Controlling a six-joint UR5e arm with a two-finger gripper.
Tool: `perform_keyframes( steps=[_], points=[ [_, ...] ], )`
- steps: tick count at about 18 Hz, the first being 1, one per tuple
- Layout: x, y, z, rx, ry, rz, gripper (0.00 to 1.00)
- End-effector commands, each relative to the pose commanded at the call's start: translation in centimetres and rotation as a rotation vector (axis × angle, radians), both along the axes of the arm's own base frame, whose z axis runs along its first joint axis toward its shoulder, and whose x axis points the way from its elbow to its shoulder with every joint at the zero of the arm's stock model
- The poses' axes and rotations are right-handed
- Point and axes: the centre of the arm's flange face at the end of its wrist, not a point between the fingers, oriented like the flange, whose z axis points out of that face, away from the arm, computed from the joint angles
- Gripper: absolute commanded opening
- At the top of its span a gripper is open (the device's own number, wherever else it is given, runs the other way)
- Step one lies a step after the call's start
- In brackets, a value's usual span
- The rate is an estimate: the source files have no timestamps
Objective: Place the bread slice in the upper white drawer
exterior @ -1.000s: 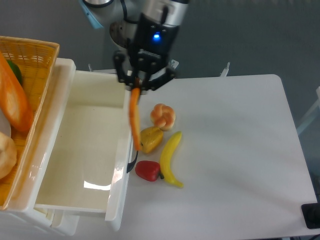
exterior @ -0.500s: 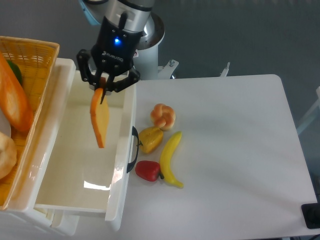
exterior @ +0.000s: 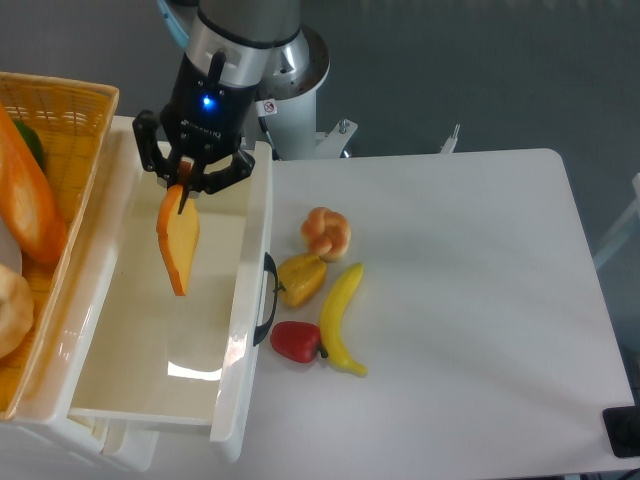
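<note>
White table [exterior: 480, 300] — grey floor [exterior: 480, 70] behind it.

Lab — robot arm [exterior: 235, 40] (toy food [exterior: 326, 232])

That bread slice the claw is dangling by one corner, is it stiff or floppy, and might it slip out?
Probably stiff: the bread slice hangs straight below the claw without bending. Likely light, since a pinch at its top edge carries it. It hangs tilted over the upper white drawer, so it may swing or pivot.

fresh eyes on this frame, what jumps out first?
The claw dangling the bread slice by its top edge over the open upper white drawer. Next, the toy food on the table right of the drawer: banana, red pepper, knotted bun.
</note>
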Motion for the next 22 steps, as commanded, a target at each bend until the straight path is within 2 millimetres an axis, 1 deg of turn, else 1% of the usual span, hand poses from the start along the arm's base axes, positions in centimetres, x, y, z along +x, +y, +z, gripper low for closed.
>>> perform_keyframes(
  steps=[2,4,5,6,7,8,9,11,12,13,15,19,22],
  points=[
    [-0.1,0.1,-0.4,-0.011,0.004,-0.001,0.03],
    [-0.2,0.4,-1.3,-0.038,0.009,-0.001,0.04],
    [-0.1,0.5,-1.6,-0.050,0.012,-0.005,0.05],
    [0.2,0.6,-2.1,-0.066,0.019,-0.011,0.09],
    [0.3,0.7,-2.6,-0.079,0.023,-0.015,0.19],
    [0.3,0.8,-2.6,-0.077,0.030,-0.019,0.33],
    [0.3,0.8,-2.5,-0.070,0.041,-0.031,0.50],
    [0.4,0.7,-2.4,-0.058,0.062,-0.067,0.78],
    [0.4,0.7,-2.4,-0.057,0.066,-0.077,0.84],
    [0.4,0.7,-2.3,-0.055,0.068,-0.077,0.84],
    [0.4,0.7,-2.2,-0.052,0.069,-0.078,0.91],
    [0.3,0.4,-1.8,-0.048,0.073,-0.075,0.94],
    [0.2,-0.2,-0.9,-0.037,0.087,-0.063,0.94]
  ],
)
